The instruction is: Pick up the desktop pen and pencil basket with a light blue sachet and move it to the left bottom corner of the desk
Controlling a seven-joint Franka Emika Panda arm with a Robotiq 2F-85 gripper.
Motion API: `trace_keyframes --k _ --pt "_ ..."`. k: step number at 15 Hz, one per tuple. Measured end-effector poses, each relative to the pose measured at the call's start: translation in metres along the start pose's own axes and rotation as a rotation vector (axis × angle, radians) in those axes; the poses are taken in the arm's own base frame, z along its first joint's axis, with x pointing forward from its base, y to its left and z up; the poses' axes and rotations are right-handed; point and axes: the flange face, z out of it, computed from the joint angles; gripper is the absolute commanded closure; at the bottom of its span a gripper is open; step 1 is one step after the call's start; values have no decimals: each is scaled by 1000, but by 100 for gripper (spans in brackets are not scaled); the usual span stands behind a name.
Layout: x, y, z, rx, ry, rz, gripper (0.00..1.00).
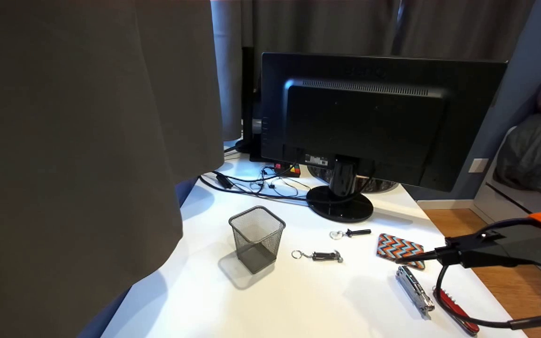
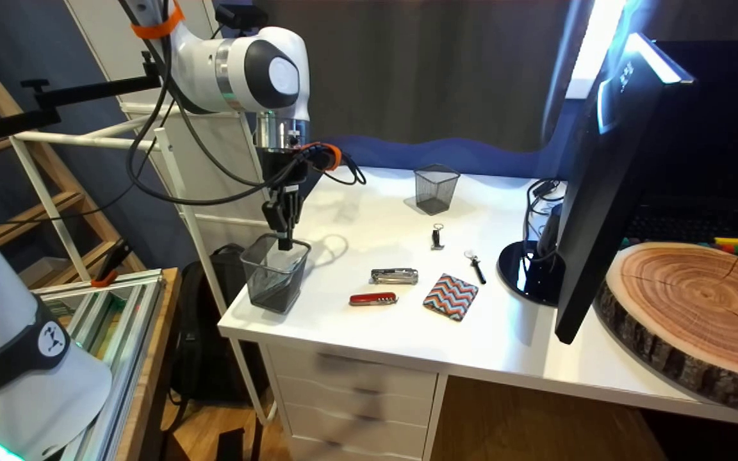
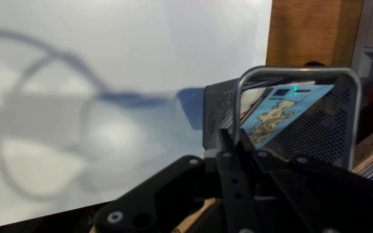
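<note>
The pen and pencil basket (image 2: 273, 285), a dark grey mesh cup, is at the near left corner of the white desk (image 2: 362, 221) in an exterior view. I cannot tell whether its base touches the desk. The light blue sachet (image 3: 278, 111) leans inside it in the wrist view, with a yellowish picture on it. My gripper (image 2: 286, 240) points down at the basket's rim. In the wrist view the gripper (image 3: 234, 137) has its fingertips close together on either side of the basket's rim (image 3: 298, 69), one inside and one outside. In an exterior view the gripper and this basket are out of view.
A like mesh cup without blue (image 1: 257, 239) stands farther back. A silver multitool (image 2: 394, 276), a red pocket knife (image 2: 373, 299), a zigzag-patterned pouch (image 2: 451, 296) and two keychains lie on the desk. A monitor (image 1: 369, 122) and a wood slice (image 2: 702, 301) stand beyond.
</note>
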Motion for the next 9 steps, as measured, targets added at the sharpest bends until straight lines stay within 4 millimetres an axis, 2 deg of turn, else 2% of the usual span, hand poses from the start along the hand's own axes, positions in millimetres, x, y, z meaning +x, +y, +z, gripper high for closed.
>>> trace_keyframes --k 3,4,5,9 --pt "0 -3 2 23 -2 -4 98" --pt "0 -3 2 30 -2 -5 68" --pt "0 -4 3 35 -2 -5 68" --pt "-1 -5 3 53 0 -5 39"
